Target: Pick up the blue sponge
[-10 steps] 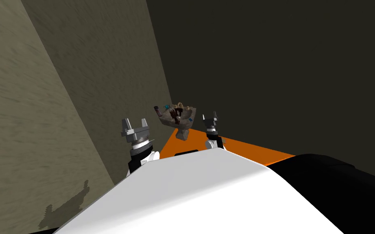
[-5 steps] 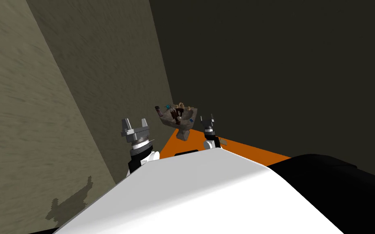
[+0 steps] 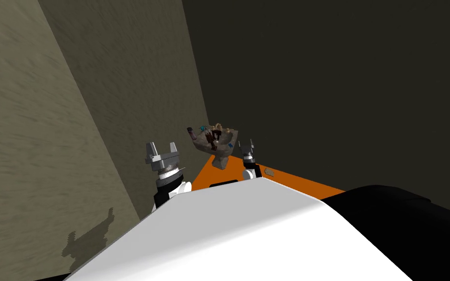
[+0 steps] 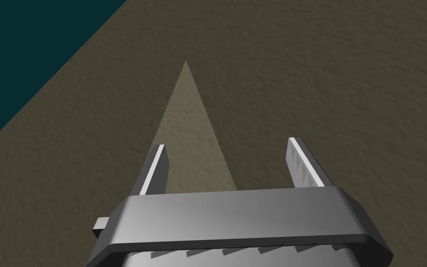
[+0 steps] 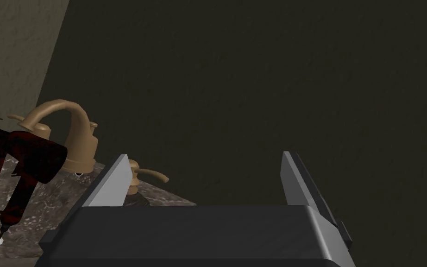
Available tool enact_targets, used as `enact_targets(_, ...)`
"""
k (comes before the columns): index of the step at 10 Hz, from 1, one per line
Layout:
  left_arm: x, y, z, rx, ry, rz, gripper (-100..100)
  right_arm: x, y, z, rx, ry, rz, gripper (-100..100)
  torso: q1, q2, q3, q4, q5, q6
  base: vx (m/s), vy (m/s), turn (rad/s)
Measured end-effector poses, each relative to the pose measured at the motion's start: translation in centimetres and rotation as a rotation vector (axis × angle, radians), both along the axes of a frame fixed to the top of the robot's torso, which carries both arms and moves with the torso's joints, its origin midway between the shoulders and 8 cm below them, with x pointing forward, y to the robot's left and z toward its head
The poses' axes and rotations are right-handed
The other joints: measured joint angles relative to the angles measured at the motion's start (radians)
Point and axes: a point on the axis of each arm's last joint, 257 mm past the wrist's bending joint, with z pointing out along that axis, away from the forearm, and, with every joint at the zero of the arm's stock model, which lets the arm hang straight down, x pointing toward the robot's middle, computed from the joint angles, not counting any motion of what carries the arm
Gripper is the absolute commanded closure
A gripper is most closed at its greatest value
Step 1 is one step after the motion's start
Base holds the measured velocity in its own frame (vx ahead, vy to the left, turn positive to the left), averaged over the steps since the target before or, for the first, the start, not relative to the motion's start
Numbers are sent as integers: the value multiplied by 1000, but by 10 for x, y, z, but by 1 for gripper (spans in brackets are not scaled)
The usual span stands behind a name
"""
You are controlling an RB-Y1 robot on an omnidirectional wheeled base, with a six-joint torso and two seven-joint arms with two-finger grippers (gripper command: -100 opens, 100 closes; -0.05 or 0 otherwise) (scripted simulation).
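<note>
Right end effector (image 3: 247, 148) empty, blades spread wide, raised beside the mottled brown stone pedestal basin (image 3: 218, 161), probably because the small blue sponge (image 3: 230, 144) lies on the rim nearest it. Left end effector (image 3: 161, 149) likewise spread and empty, held well aside.

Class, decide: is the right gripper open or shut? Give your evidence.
Open: on the right gripper the two fingers stand wide apart, with nothing held between them.
</note>
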Motion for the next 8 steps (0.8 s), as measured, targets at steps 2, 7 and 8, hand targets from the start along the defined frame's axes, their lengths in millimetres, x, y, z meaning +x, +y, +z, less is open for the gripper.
enact_targets(2, 0, 0, 0, 0, 0, 0, 0, 5, 5, -15, 70, 22, 35, -100, 0, 0, 0, 0, 0, 0, 35, -18, 98)
enact_targets(7, 0, 0, 0, 0, 0, 0, 0, 15, 18, -56, 287, 93, 131, -100, 0, 0, 0, 0, 0, 0, 29, -19, 54)
enact_targets(8, 0, 0, 0, 0, 0, 0, 0, 17, 21, -64, 330, 108, 149, -100, 0, 0, 0, 0, 0, 0, 35, -21, 91)
